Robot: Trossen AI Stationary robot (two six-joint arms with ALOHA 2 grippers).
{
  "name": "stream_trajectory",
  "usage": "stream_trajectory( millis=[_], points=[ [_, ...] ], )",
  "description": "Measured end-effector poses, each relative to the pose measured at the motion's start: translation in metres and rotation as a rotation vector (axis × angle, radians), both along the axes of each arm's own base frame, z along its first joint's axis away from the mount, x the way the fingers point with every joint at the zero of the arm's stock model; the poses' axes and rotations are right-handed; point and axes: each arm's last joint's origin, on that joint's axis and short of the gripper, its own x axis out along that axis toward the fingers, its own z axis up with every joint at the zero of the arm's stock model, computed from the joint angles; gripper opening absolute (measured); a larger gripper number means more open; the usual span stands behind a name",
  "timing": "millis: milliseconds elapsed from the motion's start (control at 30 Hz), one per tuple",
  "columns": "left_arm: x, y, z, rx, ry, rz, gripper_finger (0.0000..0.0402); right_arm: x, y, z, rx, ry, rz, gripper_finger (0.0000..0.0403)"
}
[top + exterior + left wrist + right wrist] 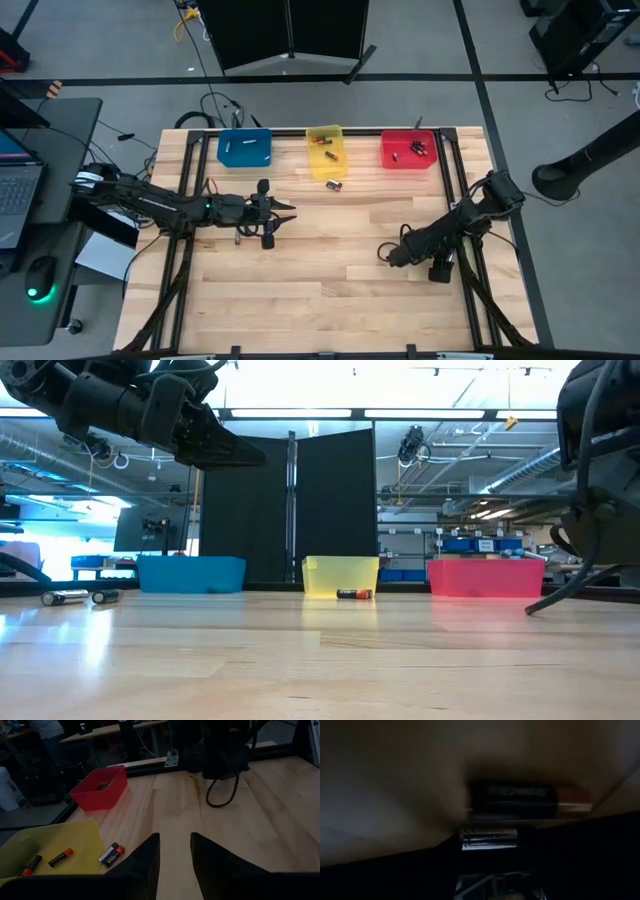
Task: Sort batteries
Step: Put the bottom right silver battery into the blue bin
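Battery on the table: a dark cylindrical battery with a copper-coloured end (530,800) fills the right wrist view, lying crosswise just ahead of the right gripper (390,255), low over the right side of the pale wooden tabletop (330,290).
Right gripper state: its fingers do not pinch the cell yet.
Doing it well: judged, centre the fingers on the cell's middle, close squarely, and lift straight so it does not roll.
Other batteries: one black-and-red cell (334,185) lies just in front of the yellow plastic bin (325,135); more sit inside it and in the red plastic bin (408,150); the blue plastic bin (245,148) holds at least one.
Left gripper (175,855): spread, holding nothing, raised near the tabletop's left centre.
View differences: the low view shows two silvery cells (65,597) lying at the left.
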Motion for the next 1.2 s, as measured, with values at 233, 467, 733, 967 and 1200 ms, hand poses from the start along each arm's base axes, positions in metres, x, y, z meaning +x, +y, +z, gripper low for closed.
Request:
stream_trajectory(
  millis=[233, 467, 733, 967, 1200],
  points=[
    [0.0, 0.0, 0.0, 0.0, 0.0, 0.0, 0.0117, 0.014, 0.006, 0.006, 0.032, -0.053, -0.003, 0.0227],
    [0.0, 0.0, 0.0, -0.032, -0.007, 0.007, 0.0117, 0.037, 0.018, 0.019, 0.083, -0.154, 0.005, 0.0227],
    [0.0, 0.0, -0.003, -0.195, -0.013, 0.047, 0.0117, 0.072, 0.039, 0.043, 0.114, -0.374, 0.061, 0.0197],
    [0.009, -0.002, -0.024, -0.352, 0.068, 0.058, 0.0117, 0.098, 0.043, 0.056, 0.053, -0.588, 0.112, 0.0126],
    [0.016, -0.004, -0.037, -0.349, 0.095, 0.051, 0.0117, 0.088, 0.045, 0.058, 0.032, -0.494, 0.106, 0.0104]
  ],
)
